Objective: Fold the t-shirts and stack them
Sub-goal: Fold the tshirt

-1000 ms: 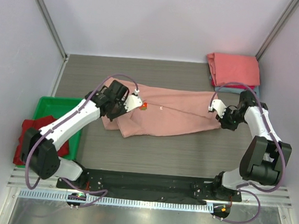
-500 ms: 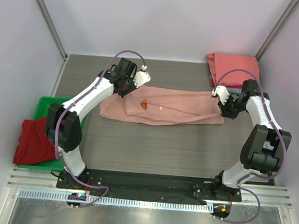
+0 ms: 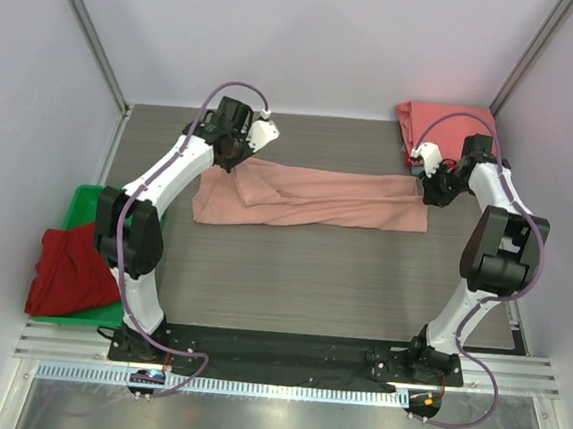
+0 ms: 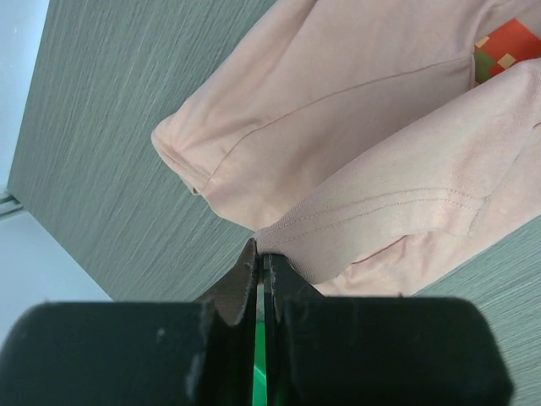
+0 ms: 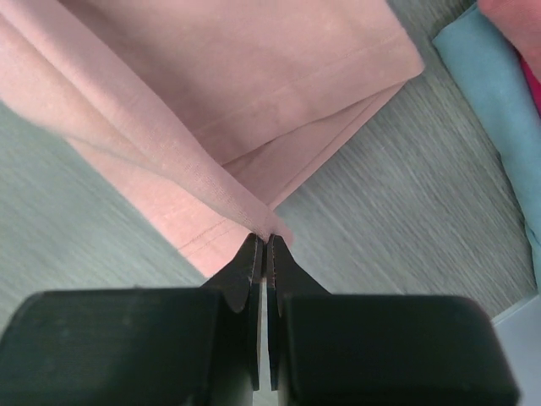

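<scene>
Three folded tees (image 3: 449, 131) sit stacked at two o'clock, my left gripper (image 4: 258, 254) and right gripper (image 5: 260, 241) each clamp the half-folded dusty-pink tee (image 3: 313, 197) at centre, and the dark red tee (image 3: 66, 271) lies unfolded at eight o'clock.

Cut off by frame edge: chest print (image 4: 505, 52), blue-grey tee (image 5: 483, 110).

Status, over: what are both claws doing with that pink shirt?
Left gripper shut on dusty-pink cotton t-shirt, one end. Right gripper shut on opposite end. Shirt folded lengthwise, nothing blocking.
</scene>
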Tool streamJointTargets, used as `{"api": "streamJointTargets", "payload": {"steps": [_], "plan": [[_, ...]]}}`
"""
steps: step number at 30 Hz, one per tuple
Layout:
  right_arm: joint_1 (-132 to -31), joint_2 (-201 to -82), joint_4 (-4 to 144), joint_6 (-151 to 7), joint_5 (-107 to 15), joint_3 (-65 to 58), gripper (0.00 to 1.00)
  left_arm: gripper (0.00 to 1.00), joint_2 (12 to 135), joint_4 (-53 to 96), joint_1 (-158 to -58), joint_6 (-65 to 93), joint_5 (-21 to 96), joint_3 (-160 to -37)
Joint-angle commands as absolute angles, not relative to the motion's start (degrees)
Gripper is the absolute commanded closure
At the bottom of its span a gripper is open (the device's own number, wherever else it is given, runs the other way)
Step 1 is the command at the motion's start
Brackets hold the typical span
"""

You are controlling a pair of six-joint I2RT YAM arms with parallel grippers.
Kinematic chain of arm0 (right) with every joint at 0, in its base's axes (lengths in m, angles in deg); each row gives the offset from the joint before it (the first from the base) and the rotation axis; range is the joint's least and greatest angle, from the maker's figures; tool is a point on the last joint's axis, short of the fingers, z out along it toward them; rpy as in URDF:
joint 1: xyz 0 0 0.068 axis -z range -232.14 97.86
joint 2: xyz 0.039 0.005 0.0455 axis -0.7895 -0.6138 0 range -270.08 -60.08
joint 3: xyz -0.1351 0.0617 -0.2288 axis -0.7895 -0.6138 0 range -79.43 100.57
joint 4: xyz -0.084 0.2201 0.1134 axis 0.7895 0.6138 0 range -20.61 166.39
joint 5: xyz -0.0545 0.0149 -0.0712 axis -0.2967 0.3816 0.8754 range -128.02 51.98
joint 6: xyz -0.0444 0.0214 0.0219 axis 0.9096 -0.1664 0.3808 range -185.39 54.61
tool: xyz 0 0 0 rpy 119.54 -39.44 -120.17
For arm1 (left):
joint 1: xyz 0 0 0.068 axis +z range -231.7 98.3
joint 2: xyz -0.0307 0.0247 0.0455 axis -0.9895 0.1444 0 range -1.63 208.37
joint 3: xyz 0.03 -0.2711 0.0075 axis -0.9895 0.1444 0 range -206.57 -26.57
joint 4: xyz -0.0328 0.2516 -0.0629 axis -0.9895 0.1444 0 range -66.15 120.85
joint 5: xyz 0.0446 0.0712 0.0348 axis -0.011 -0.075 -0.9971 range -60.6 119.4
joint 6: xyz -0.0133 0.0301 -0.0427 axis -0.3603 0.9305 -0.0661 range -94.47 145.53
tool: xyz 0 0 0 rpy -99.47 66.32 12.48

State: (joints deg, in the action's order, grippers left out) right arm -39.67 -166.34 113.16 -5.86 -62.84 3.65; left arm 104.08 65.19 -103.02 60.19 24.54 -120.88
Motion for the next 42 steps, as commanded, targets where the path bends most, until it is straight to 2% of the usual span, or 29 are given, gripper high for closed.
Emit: {"api": "streamJointTargets", "payload": {"steps": [1, 14, 16, 17, 18, 19, 22, 25, 29, 32, 36, 42], "plan": [[-40.1, -168.8, 111.4, -8.8, -63.1, 8.3, 0.98, 1.00, 105.1, 62.5, -102.6, 59.0, 24.1, -123.5], [-41.9, -178.9, 111.2, -11.8, -61.8, 18.3, 0.98, 1.00, 112.6, 59.6, -101.0, 56.3, 22.1, -130.5], [-42.2, -180.4, 111.0, -13.1, -61.9, 20.4, 0.96, 1.00, 114.9, 59.6, -100.8, 55.3, 21.8, -133.3], [-42.5, -180.8, 111.0, -13.4, -61.5, 20.9, 0.93, 0.98, 115.4, 59.4, -100.8, 54.9, 21.8, -134.1], [-42.6, -180.8, 110.8, -14.8, -61.1, 21.9, 0.80, 0.89, 116.3, 58.2, -100.7, 54.0, 21.5, -134.8], [-42.6, -180.5, 110.1, -15.7, -60.9, 22.1, 0.73, 0.83, 116.7, 57.8, -100.8, 53.3, 21.4, -136.4], [-42.6, -176.9, 109.5, -18.4, -60.6, 21.3, 0.66, 0.67, 116.7, 57.8, -100.8, 49.5, 20.0, -139.9], [-42.6, -172.2, 109.3, -20.0, -60.4, 17.9, 0.58, 0.66, 110.2, 57.6, -100.8, 48.7, 17.9, -135.1], [-42.6, -162.7, 110.4, -18.3, -61.6, 9.9, 0.56, 0.68, 99.8, 60.1, -100.8, 51.3, 21.7, -120.9], [-42.6, -160.0, 111.5, -14.6, -59.7, 2.5, 0.55, 0.67, 96.2, 65.5, -100.6, 51.9, 23.4, -112.9], [-42.6, -160.9, 112.5, -12.4, -59.5, -2.6, 0.58, 0.68, 96.4, 70.8, -100.1, 51.6, 28.3, -107.2], [-42.5, -166.9, 112.6, -14.9, -61.2, 1.2, 0.60, 0.73, 103.4, 72.6, -99.2, 49.7, 31.4, -109.8]]}}
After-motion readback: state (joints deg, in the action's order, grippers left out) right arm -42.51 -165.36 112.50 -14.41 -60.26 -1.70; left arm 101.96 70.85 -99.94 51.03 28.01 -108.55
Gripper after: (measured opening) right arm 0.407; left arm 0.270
